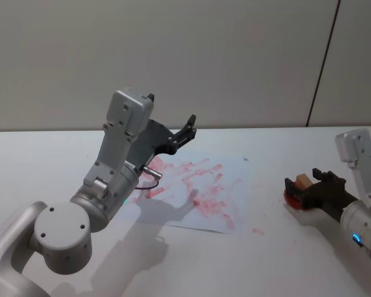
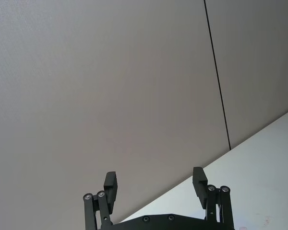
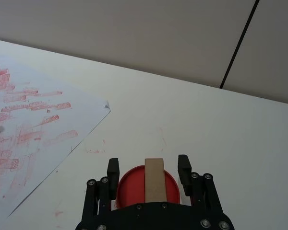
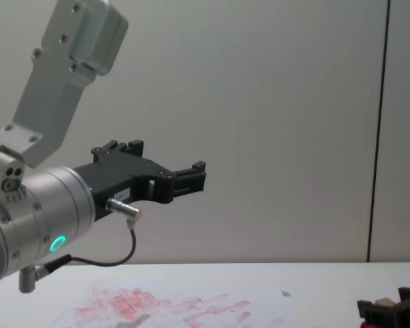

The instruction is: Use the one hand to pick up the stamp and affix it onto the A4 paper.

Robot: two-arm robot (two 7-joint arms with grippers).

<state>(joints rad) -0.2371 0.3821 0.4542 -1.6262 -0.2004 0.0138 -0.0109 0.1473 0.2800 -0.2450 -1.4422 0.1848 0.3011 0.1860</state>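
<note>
Resting low on the white worktop (image 1: 266,260), the right end effector (image 3: 149,170) has its fingers spread around the wooden stamp (image 3: 154,179), which stands on the red ink pad (image 3: 127,184) right of the A4 paper (image 1: 191,192). Raised above the paper, the left end effector (image 2: 156,184) gapes empty.

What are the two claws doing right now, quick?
Left gripper: open, holding nothing, raised above the A4 paper.
Right gripper: open around the stamp on the red ink pad.
</note>
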